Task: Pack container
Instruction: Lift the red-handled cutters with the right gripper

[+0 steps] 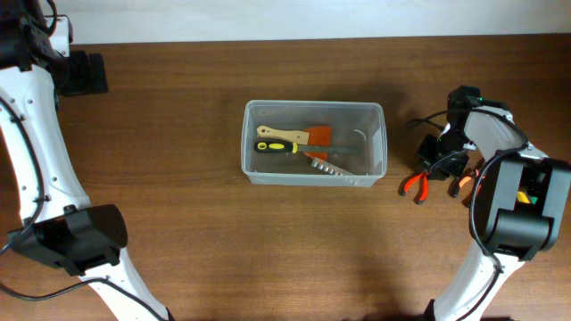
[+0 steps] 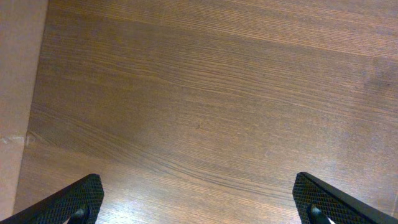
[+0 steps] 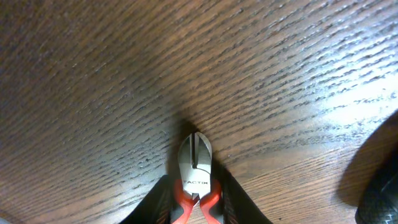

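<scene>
Straddling the side cutters [image 3: 195, 165] with the right pincer [image 3: 196, 210], dark fingers hugging both red handle sleeves, presumably setting up a lift. Clamped or merely touching: cannot tell. Steel nose pointing away from the pincer, lying on the grainy wood table [image 2: 199, 93]. Clear plastic container [image 1: 314, 143] sitting well off to the pincer's side, already holding tools [image 1: 294, 147]. Left pincer [image 2: 199, 208] hanging spread wide over bare wood, likely keeping clear.
</scene>
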